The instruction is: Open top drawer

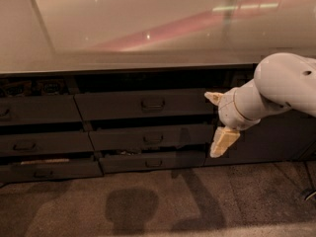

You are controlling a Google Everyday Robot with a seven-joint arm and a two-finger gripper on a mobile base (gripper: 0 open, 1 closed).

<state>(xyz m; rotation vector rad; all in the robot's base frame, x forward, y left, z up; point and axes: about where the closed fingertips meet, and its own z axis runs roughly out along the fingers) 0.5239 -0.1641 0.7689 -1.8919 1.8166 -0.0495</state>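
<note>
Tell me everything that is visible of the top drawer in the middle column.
The top drawer is a wide, dark brown-grey front, smooth-looking, with one small loop handle at its centre. It sits under the pale countertop, above two shallower drawers, with a dark gap over its upper edge. The end effector, fingers apart, hangs at its right end, away from the handle; nothing holds the handle.

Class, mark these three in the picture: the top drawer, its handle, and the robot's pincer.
top drawer point(108, 106), camera view, front panel left of centre.
handle point(153, 103), camera view, centre of the handle.
pincer point(216, 125), camera view, between the open fingers, right of the drawer.
</note>
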